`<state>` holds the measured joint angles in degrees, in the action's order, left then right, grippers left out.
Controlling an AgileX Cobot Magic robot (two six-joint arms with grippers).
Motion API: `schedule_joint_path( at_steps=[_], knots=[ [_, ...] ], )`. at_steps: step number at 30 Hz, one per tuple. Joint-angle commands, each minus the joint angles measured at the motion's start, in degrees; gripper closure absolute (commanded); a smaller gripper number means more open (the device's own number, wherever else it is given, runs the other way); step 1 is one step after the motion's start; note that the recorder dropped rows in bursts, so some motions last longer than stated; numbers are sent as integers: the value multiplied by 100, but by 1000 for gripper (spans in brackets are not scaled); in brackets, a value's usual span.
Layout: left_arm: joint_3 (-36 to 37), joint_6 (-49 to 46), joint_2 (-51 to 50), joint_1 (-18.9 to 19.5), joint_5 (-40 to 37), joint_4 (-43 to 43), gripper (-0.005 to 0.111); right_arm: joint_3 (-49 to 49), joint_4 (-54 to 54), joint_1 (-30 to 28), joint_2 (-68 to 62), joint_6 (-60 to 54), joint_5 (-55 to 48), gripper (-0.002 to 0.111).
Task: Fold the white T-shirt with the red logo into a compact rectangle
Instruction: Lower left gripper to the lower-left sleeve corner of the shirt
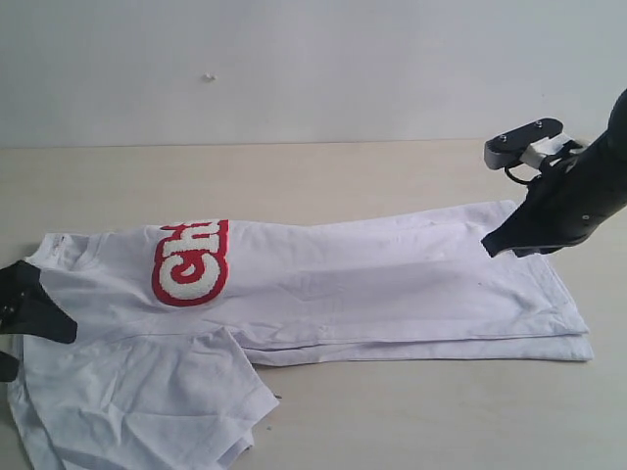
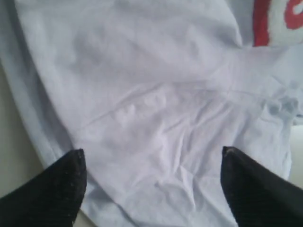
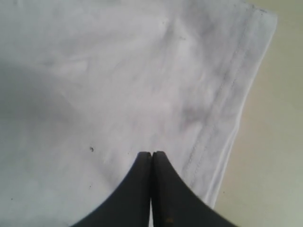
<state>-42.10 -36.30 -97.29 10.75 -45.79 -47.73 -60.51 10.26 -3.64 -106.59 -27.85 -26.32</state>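
Note:
The white T-shirt (image 1: 372, 294) lies flat on the table as a long band, one long side folded in over the body. Its red logo (image 1: 191, 262) shows only its first letters near the left end; a corner of the logo (image 2: 274, 21) also shows in the left wrist view. A sleeve (image 1: 167, 392) spreads out at the front left. My left gripper (image 1: 24, 304) is open at the shirt's left end, its jaws wide apart over wrinkled cloth (image 2: 154, 153). My right gripper (image 1: 490, 245) is shut, tips (image 3: 152, 153) just above the cloth near the stitched hem (image 3: 227, 104), nothing between them. The neck tag is hidden.
The light wooden table (image 1: 392, 421) shows bare in front of and behind the shirt. A pale wall (image 1: 294, 69) rises along the table's far edge. The right arm's black body (image 1: 578, 196) hangs over the shirt's right end.

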Motion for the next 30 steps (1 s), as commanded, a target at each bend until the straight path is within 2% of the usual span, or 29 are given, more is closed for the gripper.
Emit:
schedule_joint_path(
  at_steps=[1,8,16,22,27,30],
  knots=[
    [555,150,642,9,-54,-78,31,16,21,-33,80,-58,-220,108],
    [1459,508,1266,9,543,-17,31,16,21,-33,186,-58,-370,108],
    [1913,680,1299,-2,702,-125,31,16,419,-33,428,-58,-368,108],
    [1949,680,1199,-63,697,-255,31,16,433,-33,593,-58,-388,108],
    [1949,632,762,-663,913,-450,31,16,433,-33,618,-58,-388,108],
    [1949,450,514,-1182,1125,-952,31,16,433,-33,690,-58,-376,108]
  ],
)
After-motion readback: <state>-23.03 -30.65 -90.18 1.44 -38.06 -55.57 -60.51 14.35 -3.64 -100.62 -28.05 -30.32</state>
